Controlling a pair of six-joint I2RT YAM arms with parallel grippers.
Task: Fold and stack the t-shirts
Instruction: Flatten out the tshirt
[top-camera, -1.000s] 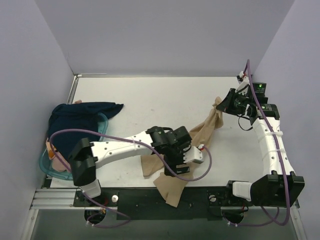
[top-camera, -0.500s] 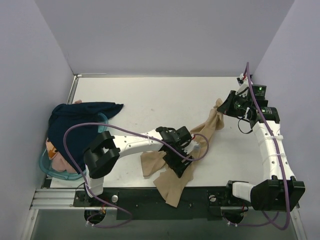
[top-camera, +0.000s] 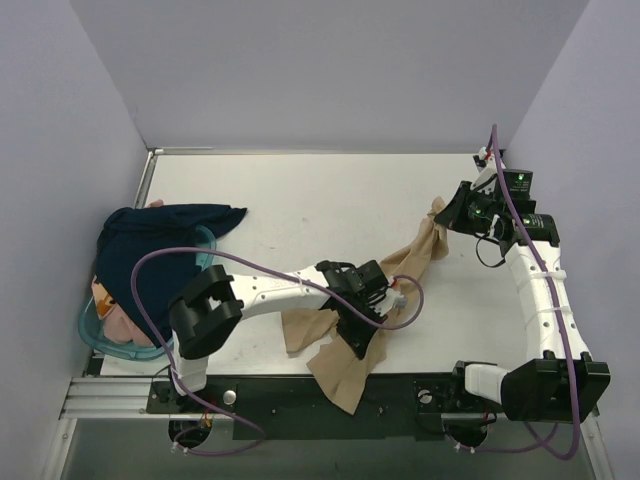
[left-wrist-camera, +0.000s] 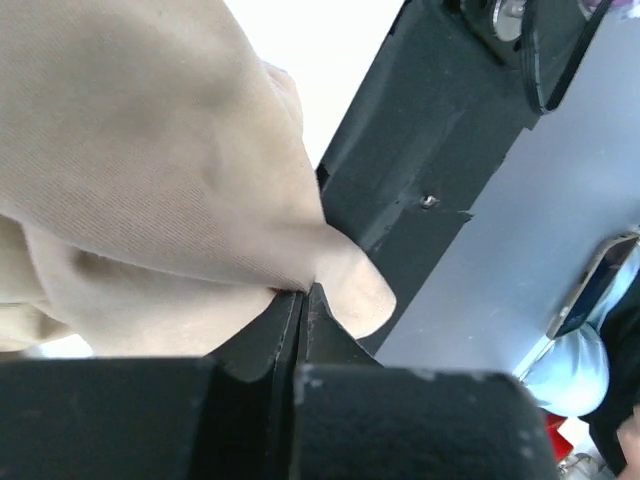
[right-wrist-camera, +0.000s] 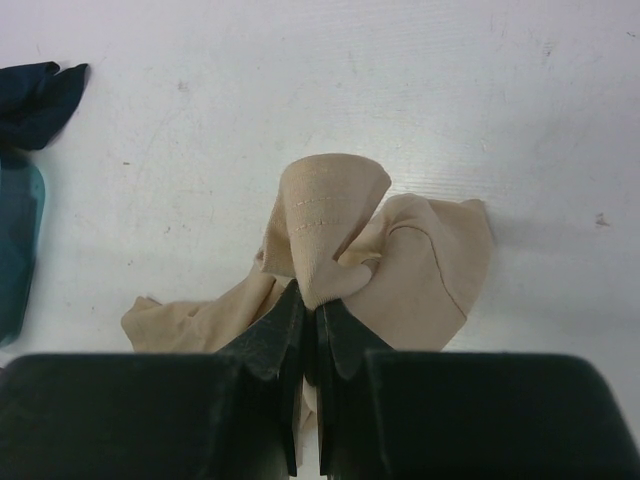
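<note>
A tan t-shirt (top-camera: 345, 365) lies bunched across the near middle of the table, one end hanging over the front edge and the other stretched up to the right. My left gripper (top-camera: 362, 335) is shut on a fold of the tan t-shirt (left-wrist-camera: 180, 200) near the front edge. My right gripper (top-camera: 447, 214) is shut on the far end of the tan t-shirt (right-wrist-camera: 330, 225), holding it raised. A dark navy t-shirt (top-camera: 160, 240) drapes over the teal basket (top-camera: 205, 245) at the left. Pinkish-orange t-shirts (top-camera: 112, 315) show in the basket below it.
The black front rail (top-camera: 400, 390) runs along the near table edge under the hanging cloth. Purple cables (top-camera: 150, 262) loop over the left arm and along the right arm. Lavender walls close in the table on three sides.
My left gripper has closed on the tan t-shirt's fold near the front edge after dropping a little toward it. The right gripper has stayed put, holding its end.
</note>
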